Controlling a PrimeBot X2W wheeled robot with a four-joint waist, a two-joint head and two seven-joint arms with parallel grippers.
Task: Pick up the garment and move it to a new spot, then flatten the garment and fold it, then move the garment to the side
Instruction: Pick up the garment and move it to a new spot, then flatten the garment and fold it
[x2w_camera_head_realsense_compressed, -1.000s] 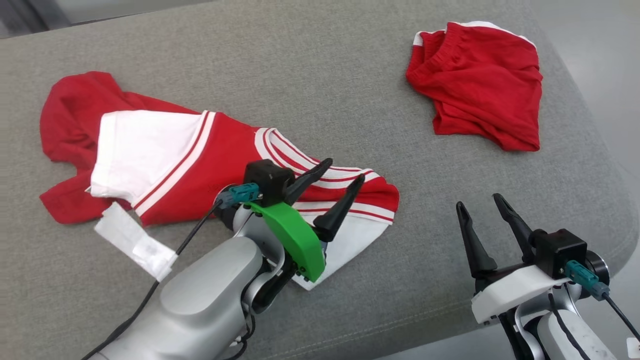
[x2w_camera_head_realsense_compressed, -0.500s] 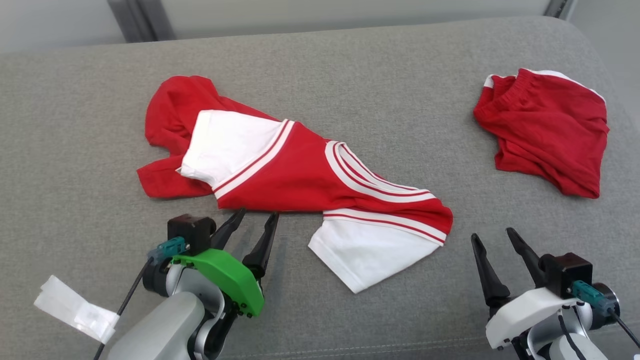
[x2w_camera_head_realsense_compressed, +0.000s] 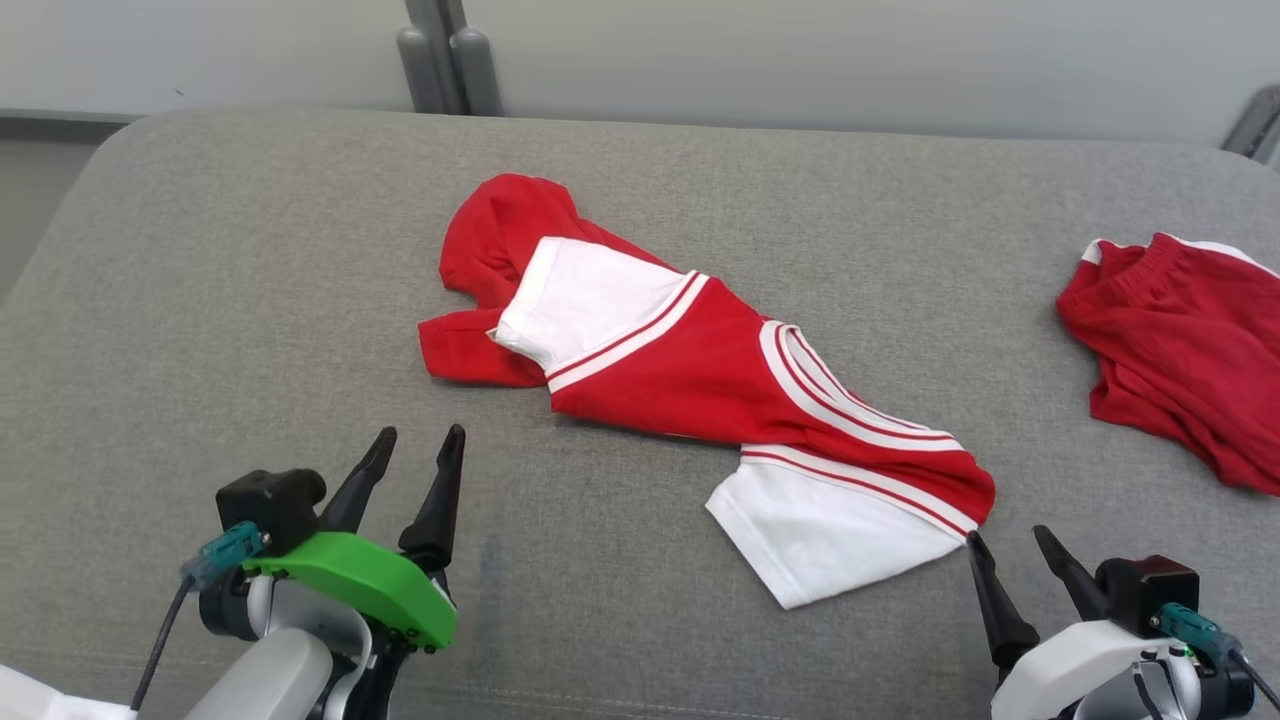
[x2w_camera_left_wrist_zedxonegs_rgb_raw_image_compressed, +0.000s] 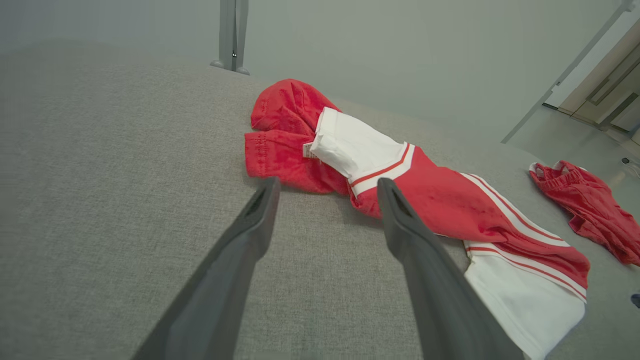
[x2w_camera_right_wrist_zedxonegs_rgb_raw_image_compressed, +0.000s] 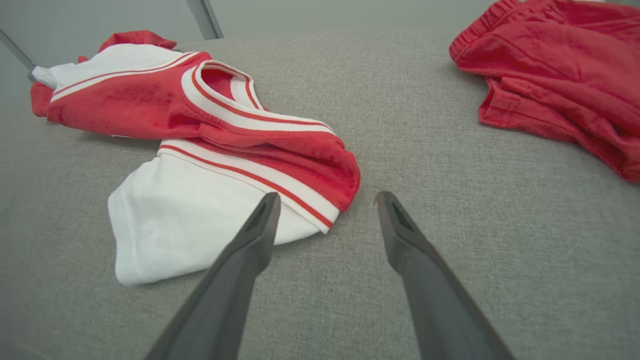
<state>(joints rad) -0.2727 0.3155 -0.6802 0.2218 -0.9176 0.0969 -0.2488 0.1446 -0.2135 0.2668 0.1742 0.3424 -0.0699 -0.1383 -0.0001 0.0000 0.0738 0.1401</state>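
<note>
Though crumpled (red, white), garment (x2w_camera_head_realsense_compressed: 680, 370) ahead, between both parted jaws

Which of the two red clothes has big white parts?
The striped shirt in the middle, with white sleeves; the crumpled shorts at the right are almost all red.

a grey woven cushion (x2w_camera_head_realsense_compressed: 250, 300) with rounded corners stands before a pale wall (x2w_camera_head_realsense_compressed: 800, 60); two grey posts (x2w_camera_head_realsense_compressed: 474, 70) rise behind it.
</note>
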